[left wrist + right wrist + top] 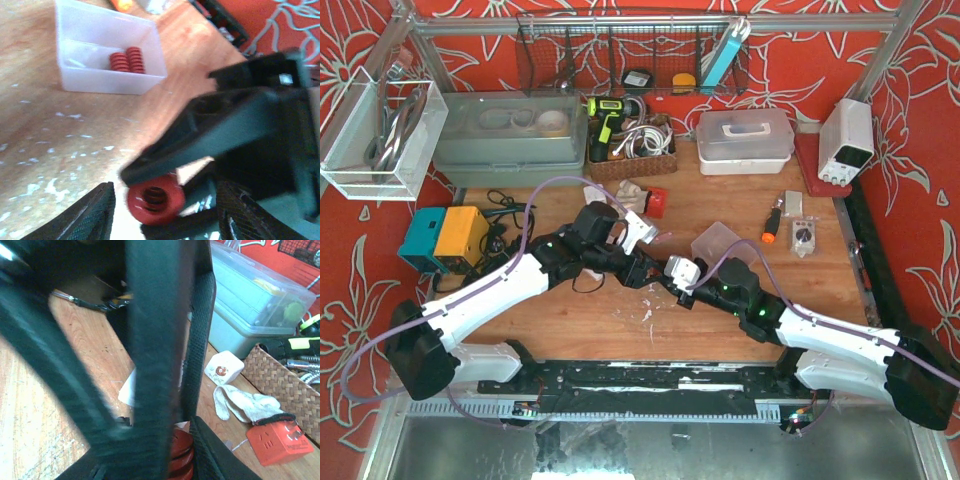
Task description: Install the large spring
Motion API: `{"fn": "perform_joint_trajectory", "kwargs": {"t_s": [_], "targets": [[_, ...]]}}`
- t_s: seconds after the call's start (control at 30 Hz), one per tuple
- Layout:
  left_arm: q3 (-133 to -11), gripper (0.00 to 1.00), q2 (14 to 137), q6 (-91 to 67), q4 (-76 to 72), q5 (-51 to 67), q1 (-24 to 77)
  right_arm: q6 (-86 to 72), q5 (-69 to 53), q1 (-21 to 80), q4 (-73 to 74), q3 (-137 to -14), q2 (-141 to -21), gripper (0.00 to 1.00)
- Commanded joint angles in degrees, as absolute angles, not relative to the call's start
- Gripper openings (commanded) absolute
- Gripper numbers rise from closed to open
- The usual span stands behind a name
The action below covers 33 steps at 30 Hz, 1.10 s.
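Note:
The large red spring (155, 200) shows end-on in the left wrist view, held between my right gripper's black fingers (225, 125). My left gripper (165, 207) is open; its fingers (95, 215) straddle the spring with gaps on both sides. In the right wrist view the spring (181, 455) sits against my right gripper's finger (215, 457), beside the blurred black part (150, 340). My right gripper (150, 462) is shut on the spring. The two grippers meet mid-table, the left one (645, 268) and the right one (682, 288). A clear bin (110, 82) holds two spare red springs (127, 61).
The clear bin (718, 240) stands just behind the grippers. A white glove (240, 402), a red socket (272, 440) and a white cube (224, 367) lie behind, before a wicker basket (285, 385). An orange screwdriver (772, 225) lies to the right and a yellow-teal box (445, 237) to the left.

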State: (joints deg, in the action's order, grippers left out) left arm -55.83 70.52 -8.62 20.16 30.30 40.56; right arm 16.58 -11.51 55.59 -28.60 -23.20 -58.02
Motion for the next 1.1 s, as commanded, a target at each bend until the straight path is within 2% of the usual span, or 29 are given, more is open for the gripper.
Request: {"fn": "perform_joint_trajectory", "kwargs": {"t_s": [0.0, 0.17, 0.27, 0.53, 0.77, 1.0, 1.07], "targets": [[-56.86, 0.57, 71.22, -8.42, 22.40, 25.87, 40.52, 17.92, -12.80, 56.88, -32.62, -23.20, -56.74, 0.00], [-57.26, 0.62, 72.38, -8.78, 23.14, 27.12, 40.52, 18.43, -12.10, 57.16, -32.44, -23.37, -57.03, 0.00], [-57.17, 0.64, 73.03, -8.31, 22.46, 32.12, 40.52, 18.47, -11.80, 57.27, -32.16, -23.46, -57.11, 0.00], [-55.04, 0.55, 72.14, -9.28, 20.96, 36.27, 40.52, 18.38, -8.31, 57.34, -32.26, -23.49, -57.46, 0.00], [-54.96, 0.38, 72.80, -8.49, 23.80, 35.49, 40.52, 18.22, -7.21, 57.31, -32.79, -23.29, -57.64, 0.00], [-56.10, 0.14, 72.91, -8.08, 25.30, 32.77, 40.52, 17.52, -6.60, 57.35, -32.48, -23.53, -57.98, 0.00], [-56.44, 0.09, 72.78, -8.36, 25.11, 31.71, 40.43, 17.10, -5.93, 57.31, -32.04, -23.83, -58.32, 0.09]]}}
